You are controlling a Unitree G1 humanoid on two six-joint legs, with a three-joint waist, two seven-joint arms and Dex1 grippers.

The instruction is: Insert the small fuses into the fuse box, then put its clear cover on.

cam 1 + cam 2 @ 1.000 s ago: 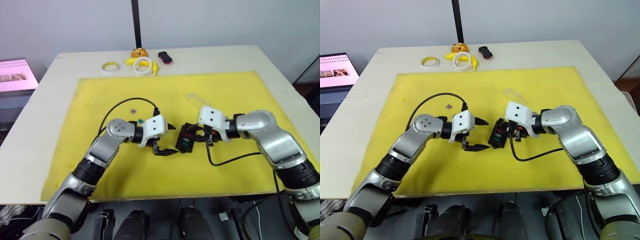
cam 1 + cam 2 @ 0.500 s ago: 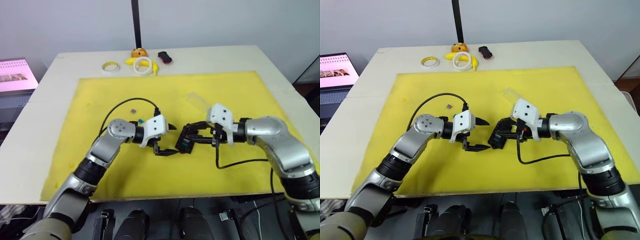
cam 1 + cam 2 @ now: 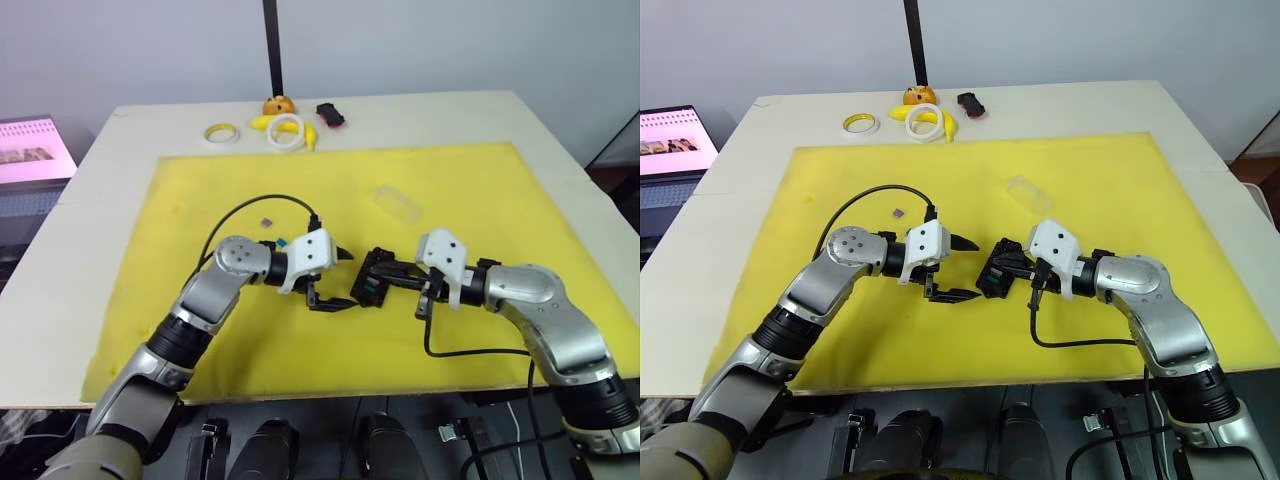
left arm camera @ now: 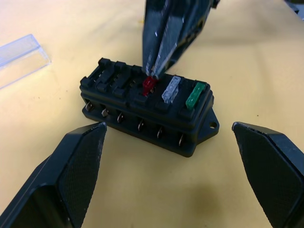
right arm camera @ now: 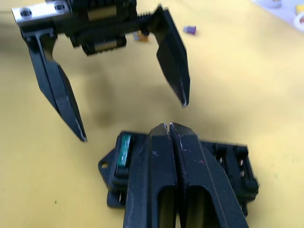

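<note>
Right claw (image 4: 164,45) closed, fingertips pressed together on top of a red fuse (image 4: 149,84) seated in the fuse box (image 4: 147,107). Fuse box directly beneath those tips, resting on the yellow mat (image 3: 450,190) between the two claws. Beside the red fuse, away from the empty slots, a grey fuse (image 4: 171,89) and then a green fuse (image 4: 195,95) at the end of the row. Left claw (image 3: 335,278) wide open, fingers spread to either side of the box's near face, not touching it. Clear cover (image 3: 397,201) lying flat on the mat well beyond the right claw. A purple fuse (image 3: 266,220) and a blue fuse (image 3: 283,242) loose on the mat just behind the left claw's wrist. Compared with a second ago: right arm drawn back toward the robot with forearm lowered, claw tips remaining on the box; left claw and fuse box unchanged in place.
</note>
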